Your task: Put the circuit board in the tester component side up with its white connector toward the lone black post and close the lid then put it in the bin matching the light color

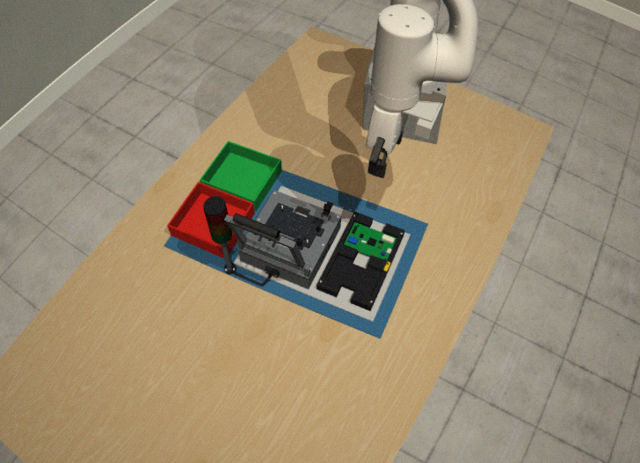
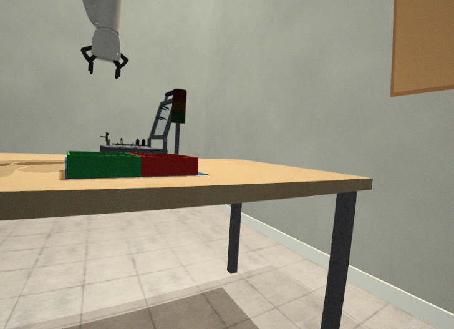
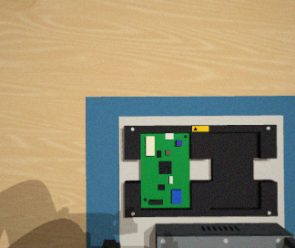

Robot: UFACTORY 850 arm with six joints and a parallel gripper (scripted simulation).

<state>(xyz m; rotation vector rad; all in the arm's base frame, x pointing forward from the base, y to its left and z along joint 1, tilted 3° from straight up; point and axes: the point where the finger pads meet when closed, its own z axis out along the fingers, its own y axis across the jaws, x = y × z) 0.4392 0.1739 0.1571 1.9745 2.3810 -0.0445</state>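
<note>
While the hand (image 2: 104,65) hangs high, wide and empty, the circuit board (image 3: 165,170) lies below toward six o'clock in the wrist view, long axis twelve-to-six.

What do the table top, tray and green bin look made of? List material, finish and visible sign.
Table top: probably wood or veneer, matte; pale grain streaks.
Tray: likely moulded plastic, matte black; cut-out pockets.
Green bin: likely plastic, flat uniform colour, thin walls.
</note>
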